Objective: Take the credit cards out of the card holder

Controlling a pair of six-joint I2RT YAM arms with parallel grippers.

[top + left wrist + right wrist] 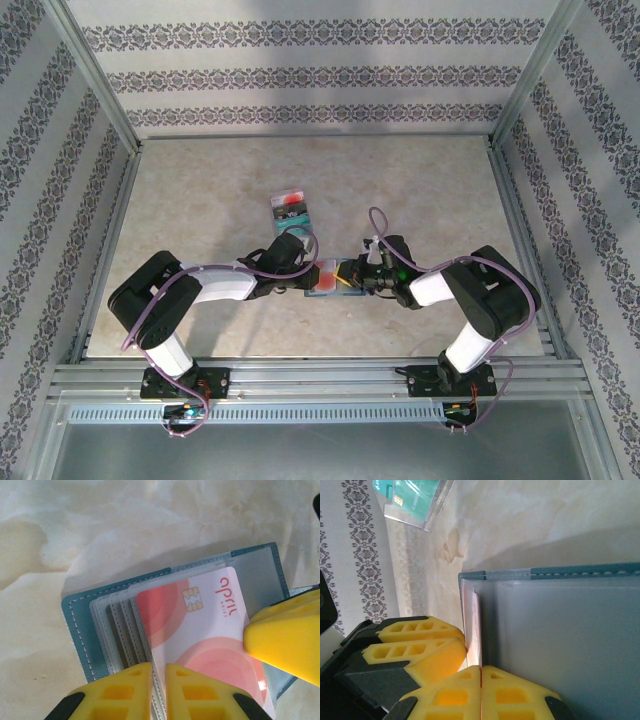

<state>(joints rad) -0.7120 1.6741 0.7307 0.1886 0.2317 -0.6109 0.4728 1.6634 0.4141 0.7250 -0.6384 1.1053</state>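
The slate-blue card holder [75,625] lies open on the table, its clear sleeves fanned out. On top is a whitish card with pink circles [200,630], partly drawn out of a sleeve. My left gripper [159,672] is shut on the edges of the clear sleeves. My right gripper [481,670] is shut on the thin edge of the pinkish card [474,630], and one of its fingers [285,640] covers that card's right side. In the top view the holder [322,290] sits between the left gripper [308,278] and the right gripper [352,275].
Loose cards [293,210], one red-topped and one dark, lie on the table just beyond the left wrist. A teal-green card [412,500] shows at the top left of the right wrist view. Metal frame rails and patterned walls ring the table.
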